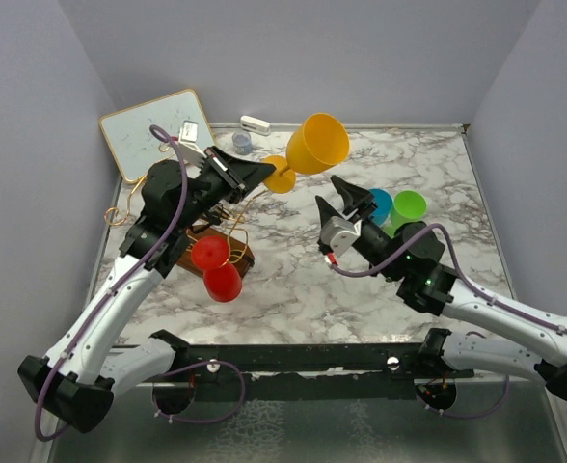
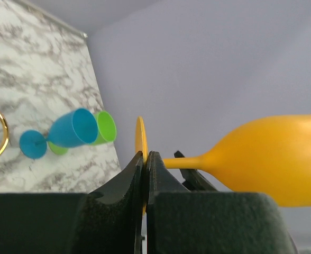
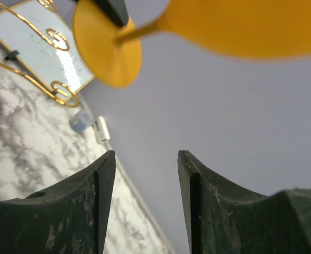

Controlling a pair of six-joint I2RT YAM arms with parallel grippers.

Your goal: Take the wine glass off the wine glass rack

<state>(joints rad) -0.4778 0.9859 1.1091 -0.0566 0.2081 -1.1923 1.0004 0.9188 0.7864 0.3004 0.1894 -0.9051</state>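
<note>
- Yellow wine glass [image 1: 312,147] is in the air over the far middle of the table [image 1: 293,289], apart from the rack [image 1: 195,253] at left.
- Left jaws are closed on its foot.
- Right jaws stand half open, holding nothing, just right of the glass.
- A red glass [image 1: 216,268] is at the rack's near side.

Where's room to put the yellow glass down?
The marble table is bare in the middle, between the red plastic glass by the gold wire rack and the right arm. Crowded near the blue plastic glass and green plastic glass.
</note>
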